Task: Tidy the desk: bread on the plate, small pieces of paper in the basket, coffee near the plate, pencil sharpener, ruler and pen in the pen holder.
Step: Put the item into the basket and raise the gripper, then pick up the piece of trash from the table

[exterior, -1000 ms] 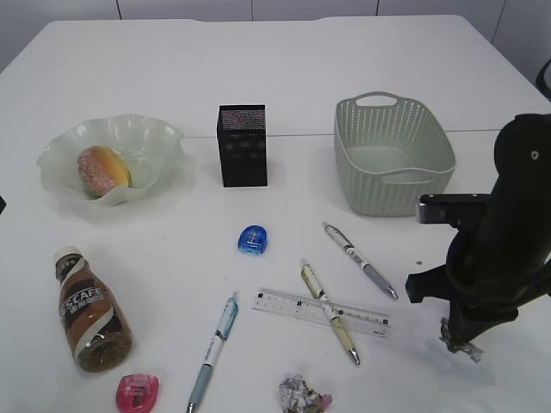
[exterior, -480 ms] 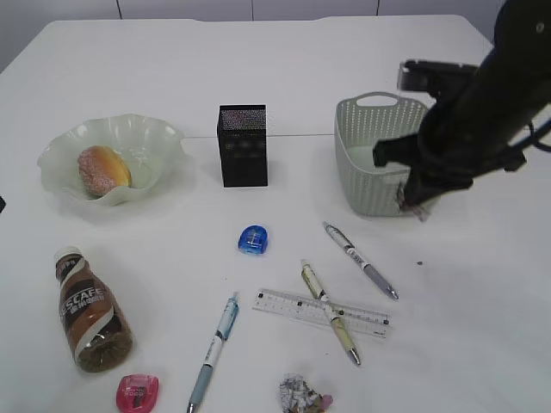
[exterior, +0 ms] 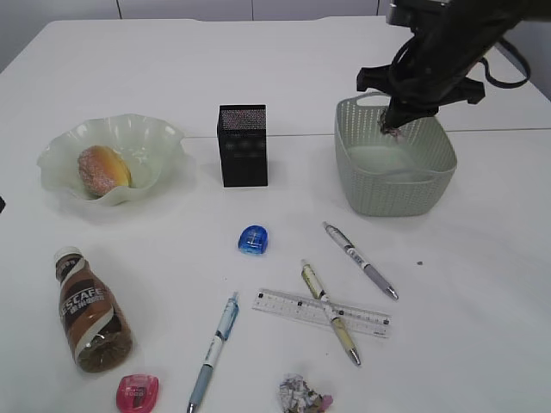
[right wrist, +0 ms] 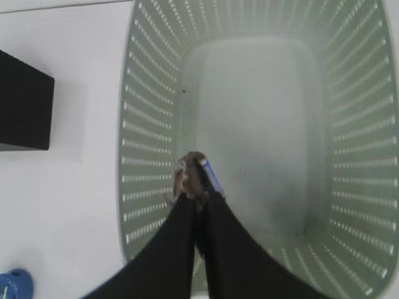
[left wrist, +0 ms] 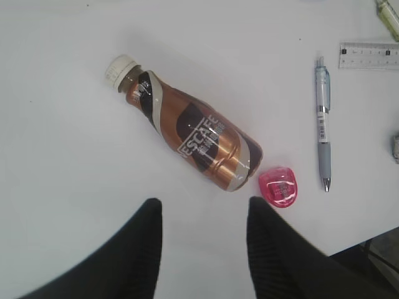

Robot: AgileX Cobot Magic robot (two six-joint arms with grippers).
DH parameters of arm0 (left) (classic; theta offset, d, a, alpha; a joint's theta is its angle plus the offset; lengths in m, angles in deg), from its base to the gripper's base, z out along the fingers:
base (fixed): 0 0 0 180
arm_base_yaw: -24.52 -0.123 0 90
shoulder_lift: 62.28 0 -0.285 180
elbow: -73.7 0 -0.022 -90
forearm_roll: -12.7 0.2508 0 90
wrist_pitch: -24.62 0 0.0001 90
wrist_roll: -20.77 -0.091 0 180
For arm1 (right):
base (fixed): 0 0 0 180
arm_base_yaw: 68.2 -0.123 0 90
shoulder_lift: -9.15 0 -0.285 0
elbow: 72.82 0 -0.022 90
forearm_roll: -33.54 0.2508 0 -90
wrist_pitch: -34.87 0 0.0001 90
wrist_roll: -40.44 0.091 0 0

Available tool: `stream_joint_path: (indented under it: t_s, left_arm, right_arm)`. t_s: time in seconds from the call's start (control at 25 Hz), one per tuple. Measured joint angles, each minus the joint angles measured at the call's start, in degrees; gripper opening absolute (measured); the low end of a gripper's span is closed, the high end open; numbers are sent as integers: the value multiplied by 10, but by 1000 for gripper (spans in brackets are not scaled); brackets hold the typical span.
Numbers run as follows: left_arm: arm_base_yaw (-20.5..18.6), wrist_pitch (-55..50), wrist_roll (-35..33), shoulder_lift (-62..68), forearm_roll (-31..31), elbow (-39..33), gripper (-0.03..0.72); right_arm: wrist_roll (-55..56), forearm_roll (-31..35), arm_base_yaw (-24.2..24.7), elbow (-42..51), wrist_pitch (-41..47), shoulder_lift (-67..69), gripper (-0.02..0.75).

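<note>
White desk (exterior: pixel 258 77) seen from the exterior view, with the basket (exterior: pixel 394 185) serving as landmark. Over the last second the right gripper (right wrist: pixel 198 187) is travelling from low at the desk's near-right edge, well in front of the basket, up and back to a position above the basket's open inside. Its jaws are pinched fully together on a small crumpled paper scrap (right wrist: pixel 190 177); in the right wrist view the scrap is hanging directly over the basket's bare floor, not yet released. Judged from this, one paper piece is about to be delivered and only the opening of the jaws is outstanding.

A second paper wad (exterior: pixel 301 394) is lying well in front of the basket. The ruler (exterior: pixel 320 311), three pens and a blue sharpener (exterior: pixel 252 239) are lying between them, all outside the pen holder (exterior: pixel 242 144), which is standing left of the basket. Farther left, the bread (exterior: pixel 103 169) is sitting on the plate (exterior: pixel 164 138). The coffee (left wrist: pixel 187 131) is lying on its side beneath the left gripper (left wrist: pixel 202 240), whose jaws are standing half apart and empty, beside a pink sharpener (left wrist: pixel 278 185).
</note>
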State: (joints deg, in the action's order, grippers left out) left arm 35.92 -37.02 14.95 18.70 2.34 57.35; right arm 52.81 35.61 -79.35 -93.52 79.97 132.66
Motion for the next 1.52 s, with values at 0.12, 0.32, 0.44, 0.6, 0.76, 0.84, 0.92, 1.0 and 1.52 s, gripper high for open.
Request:
stream_joint_path:
  t_s: [0.12,0.32,0.44,0.6,0.76,0.84,0.92,1.0,1.52]
  left_arm:
    - [0,-2,0,0,0,0,331]
    - [0,-7,0,0,0,0,325]
    - [0,-7,0,0,0,0,323]
    - [0,-6,0,0,0,0,322]
    - [0,-6,0,0,0,0,321]
    - [0,-6,0,0,0,0,321]
    - [0,-6,0,0,0,0,321]
    - [0,-6,0,0,0,0,320]
    - [0,-5,0,0,0,0,316]
  right_arm:
    - [6,-11,0,-34,16,32,93]
    - [10,-13,0,-50,49,43,443]
    - [11,-13,0,-66,107,43,547]
    - [-9,-8,-2,-72,207,43,549]
    - [-43,-8,-22,-65,245,25,532]
    - [-57,-8,-43,-47,246,6,531]
    - [-70,-5,-61,-20,247,-14,531]
    - [-87,8,-80,19,247,-36,531]
    - [-124,45,-230,241,208,-151,529]
